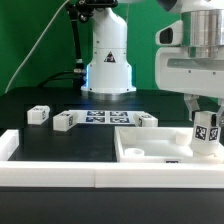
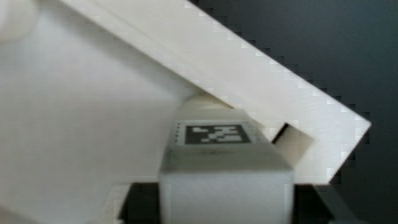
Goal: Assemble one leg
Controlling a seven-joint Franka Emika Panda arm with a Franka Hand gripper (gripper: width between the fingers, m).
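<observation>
My gripper is shut on a leg, a small white piece with a black-and-white tag, and holds it upright over the right corner of the flat white tabletop. In the wrist view the leg sits between my dark fingers, tag facing the camera, with my gripper over the tabletop's corner. Three more legs lie on the black table: one at the exterior view's left, one beside it, and one behind the tabletop.
The marker board lies flat on the table in front of the robot base. A low white wall runs along the table's front, with a side that runs back at the exterior view's left.
</observation>
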